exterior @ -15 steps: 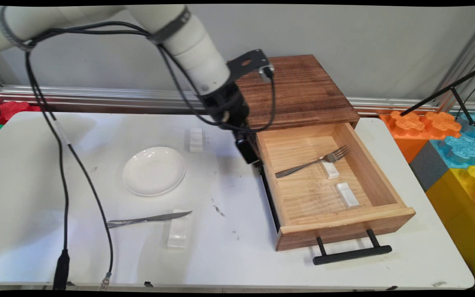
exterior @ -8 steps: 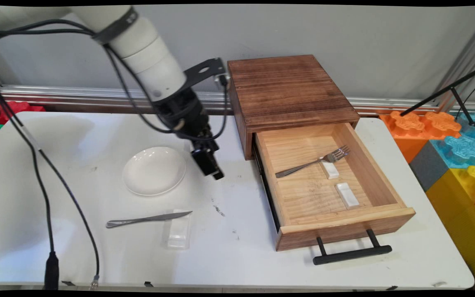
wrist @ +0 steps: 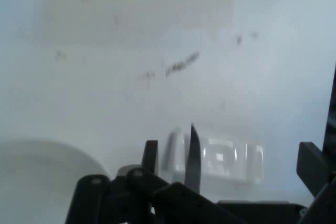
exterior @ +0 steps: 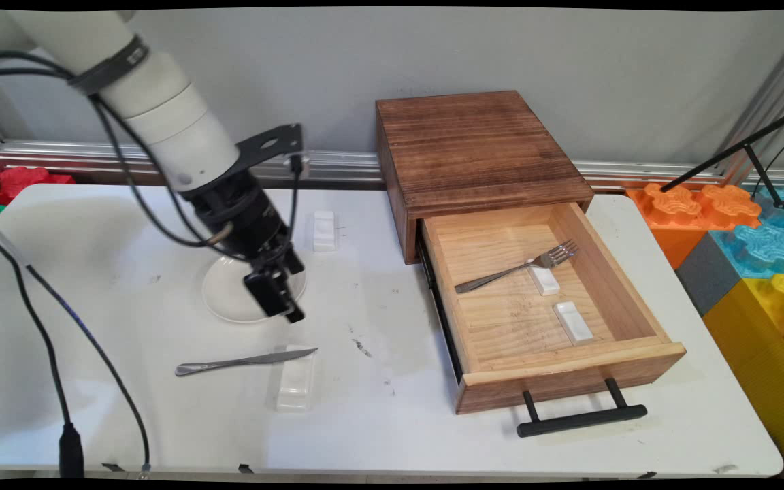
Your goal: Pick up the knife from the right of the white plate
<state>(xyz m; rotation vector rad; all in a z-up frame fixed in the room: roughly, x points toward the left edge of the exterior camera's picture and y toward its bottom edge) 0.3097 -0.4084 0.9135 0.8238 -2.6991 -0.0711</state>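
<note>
Above plate [exterior: 232, 289] — tool [exterior: 276, 299]; knife [exterior: 246, 361] tip on rest [exterior: 295, 381].

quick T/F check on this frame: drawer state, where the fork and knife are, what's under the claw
1. The drawer is pulled open. True.
2. The fork lies on the plate. False: it lies inside the drawer, its tines over a small white rest.
3. The knife is on the table, its tip on a white rest. True.
4. The claw holds the knife. False: it hangs above the near right edge of the plate, apart from the knife.
5. The drawer holds two small white rests. True: the second rest lies nearer the drawer's front.
</note>
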